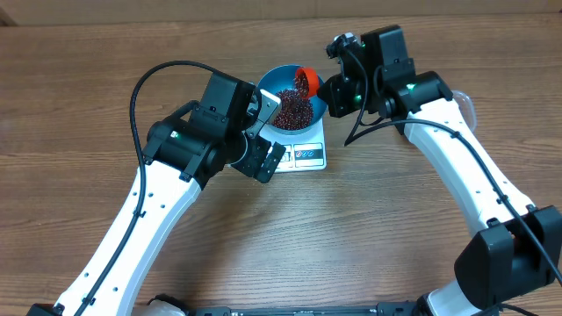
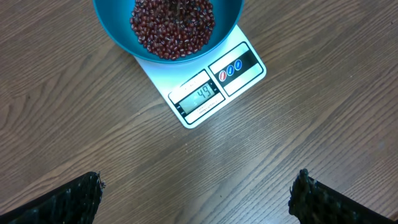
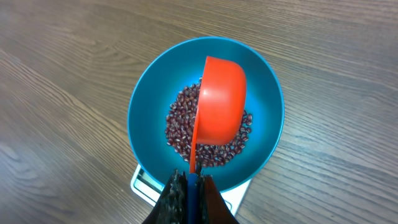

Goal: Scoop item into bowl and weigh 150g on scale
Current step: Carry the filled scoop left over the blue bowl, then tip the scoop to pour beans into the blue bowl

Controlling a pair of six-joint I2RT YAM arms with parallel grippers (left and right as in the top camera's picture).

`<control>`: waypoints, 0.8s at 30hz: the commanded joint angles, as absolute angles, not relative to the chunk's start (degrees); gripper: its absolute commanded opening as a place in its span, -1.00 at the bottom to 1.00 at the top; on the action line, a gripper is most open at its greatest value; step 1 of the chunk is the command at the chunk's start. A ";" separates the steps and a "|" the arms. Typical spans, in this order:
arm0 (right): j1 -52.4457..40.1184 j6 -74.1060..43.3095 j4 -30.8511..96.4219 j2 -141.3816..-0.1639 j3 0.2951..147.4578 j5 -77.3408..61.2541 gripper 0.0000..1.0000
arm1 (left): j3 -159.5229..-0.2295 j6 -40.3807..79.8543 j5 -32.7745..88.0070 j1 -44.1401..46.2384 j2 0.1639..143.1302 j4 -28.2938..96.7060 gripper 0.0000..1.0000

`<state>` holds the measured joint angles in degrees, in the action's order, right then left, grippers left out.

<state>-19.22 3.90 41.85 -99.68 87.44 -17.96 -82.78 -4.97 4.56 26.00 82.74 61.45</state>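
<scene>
Over the blue bowl [image 3: 267, 118] on the scale [image 2: 214, 84], right end effector [image 3: 191, 190] is pinching the tipped scoop [image 3: 221, 102] above the beans [image 3: 177, 127], left end effector [image 2: 199, 196] spread wide; dump too fast and it'll probably overshoot.

Seen from the left wrist, the blue bowl [image 2: 112, 25] runs off the top edge and covers the far end of the scale [image 2: 219, 87]. Seen from the right wrist, only a scale corner peeks out below the bowl, and the orange-red scoop [image 3: 221, 106] covers part of the beans [image 3: 180, 124].
</scene>
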 commanded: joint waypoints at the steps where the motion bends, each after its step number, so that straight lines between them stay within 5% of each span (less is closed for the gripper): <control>1: -21.15 6.13 41.87 -96.88 89.76 -12.78 -0.93 | -82.37 -6.24 5.41 25.93 83.13 61.28 0.99; 24: -28.51 14.15 43.09 -96.62 89.76 -0.73 -0.93 | -82.37 -6.22 5.41 25.93 83.13 61.28 0.99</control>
<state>-27.44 12.45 43.20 -99.15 87.44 -3.60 -82.78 -4.97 4.56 26.00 82.74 61.45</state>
